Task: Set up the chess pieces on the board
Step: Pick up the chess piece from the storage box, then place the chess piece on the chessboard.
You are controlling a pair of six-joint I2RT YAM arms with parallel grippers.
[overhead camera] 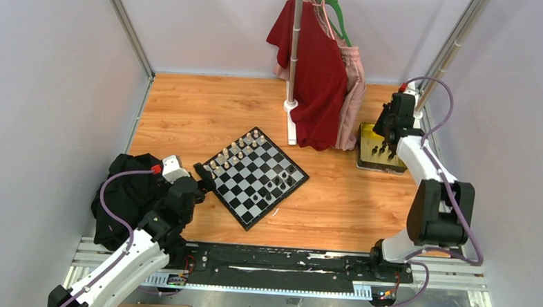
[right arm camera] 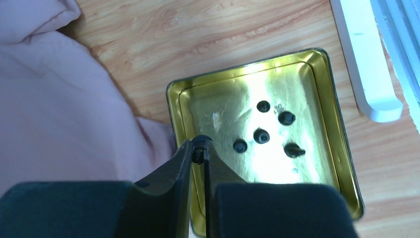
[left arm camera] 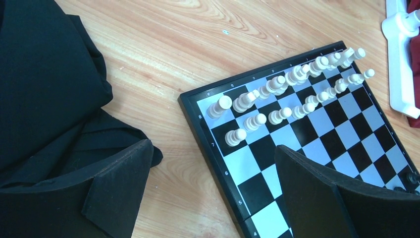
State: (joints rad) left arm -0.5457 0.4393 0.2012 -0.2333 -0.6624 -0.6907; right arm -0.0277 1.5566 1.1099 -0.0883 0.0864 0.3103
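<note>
Your right gripper was pinched on one black chessman at the edge of the yellow tray beside the pink cloth; it looked light, hard and slippery, best held squarely across its narrow body.

The board is sitting with two rows of chessmen lining its far-left edge and a few more chessmen gathering by its right corner. A heap of cloth is lying left of the board. A clothes stand is standing behind it. Off to the right and behind, the tray is holding five loose chessmen, and the right gripper is pinching one chessman over the tray's rim.
</note>
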